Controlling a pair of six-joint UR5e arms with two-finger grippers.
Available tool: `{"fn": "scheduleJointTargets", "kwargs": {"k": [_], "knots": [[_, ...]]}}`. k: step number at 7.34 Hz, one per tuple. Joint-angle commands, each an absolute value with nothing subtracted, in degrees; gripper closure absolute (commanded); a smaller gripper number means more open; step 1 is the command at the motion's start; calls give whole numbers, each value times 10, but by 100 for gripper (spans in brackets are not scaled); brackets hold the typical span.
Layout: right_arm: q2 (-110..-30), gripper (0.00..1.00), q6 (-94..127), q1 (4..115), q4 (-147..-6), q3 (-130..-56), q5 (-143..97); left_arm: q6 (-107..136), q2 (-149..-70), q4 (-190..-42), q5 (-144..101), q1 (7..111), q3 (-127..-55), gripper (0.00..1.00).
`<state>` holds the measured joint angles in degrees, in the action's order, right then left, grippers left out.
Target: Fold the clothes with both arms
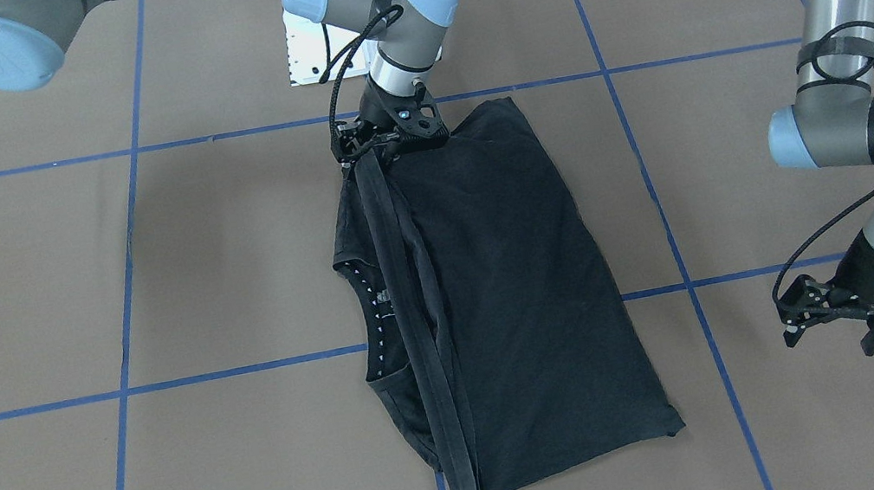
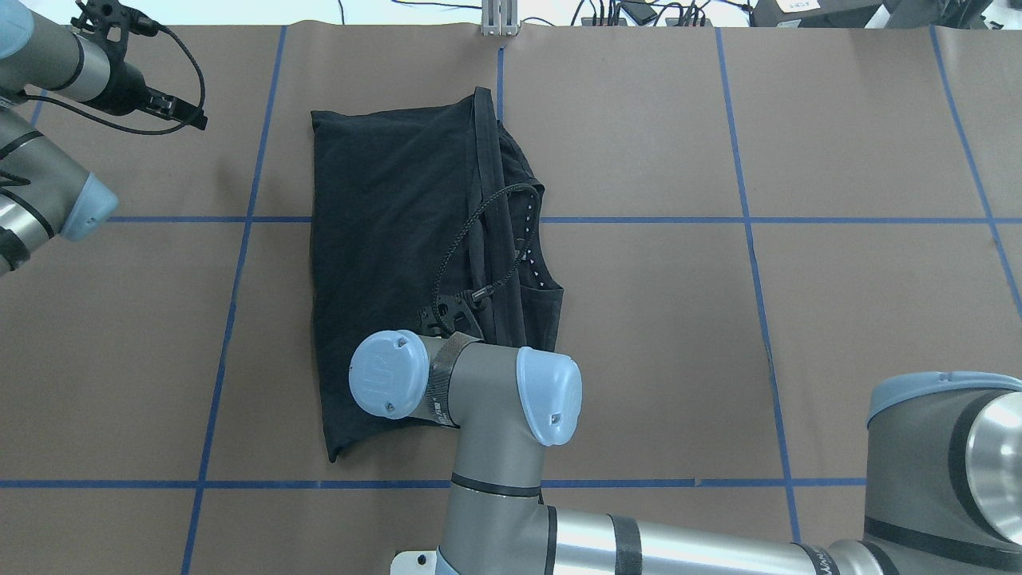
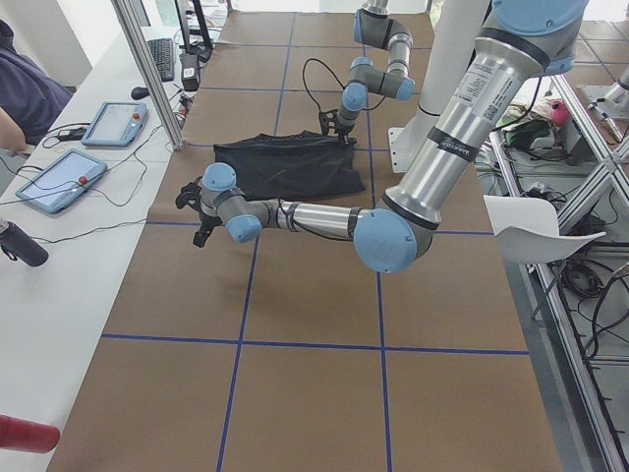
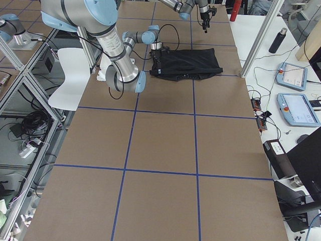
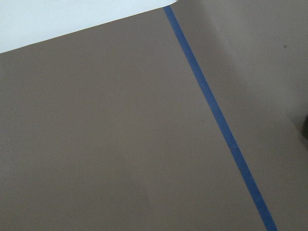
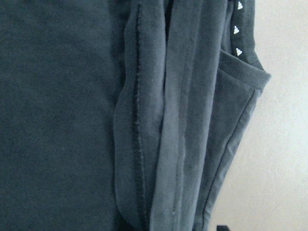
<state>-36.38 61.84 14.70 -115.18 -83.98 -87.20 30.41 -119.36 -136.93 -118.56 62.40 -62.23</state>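
The black T-shirt (image 1: 514, 285) (image 2: 391, 239) (image 3: 285, 167) (image 4: 188, 63) lies folded flat on the brown table. A hem strip runs along its collar side, where the neckband's row of small white logos (image 1: 364, 292) (image 6: 238, 29) shows. My right gripper (image 1: 378, 151) (image 2: 451, 307) sits low over the hem strip's end nearest the robot, its fingers dark against dark cloth, partly open. The right wrist view is filled with close-up cloth (image 6: 62, 120). My left gripper (image 1: 855, 336) (image 2: 188, 116) (image 3: 194, 216) hangs open over bare table, well clear of the shirt.
Blue tape lines (image 5: 216, 115) grid the brown tabletop. A white base plate (image 1: 302, 56) sits at the robot's edge. A side table across from the robot carries two tablets (image 3: 108, 123) (image 3: 59, 182) and a dark bottle (image 3: 20, 244); a person's arm (image 3: 15, 128) rests there.
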Motion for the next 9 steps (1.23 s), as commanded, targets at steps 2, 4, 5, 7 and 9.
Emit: {"fn": "scheduleJointTargets", "kwargs": {"k": [2, 4, 5, 7, 9], "knots": [[-370, 35, 571, 165, -1183, -871, -873, 304, -1194, -1368, -1186, 624, -622, 0], [-413, 36, 561, 167, -1214, -942, -873, 304, -1194, -1369, -1186, 623, -623, 0], [-460, 36, 561, 159, -1220, -990, -872, 304, -1194, -1371, -1186, 624, -623, 0], [-504, 37, 560, 156, -1223, -1056, -875, 305, -1194, -1373, -1186, 624, -624, 0], [-467, 34, 562, 158, -1212, -1046, -876, 305, -1194, -1373, -1186, 624, -626, 0]]}}
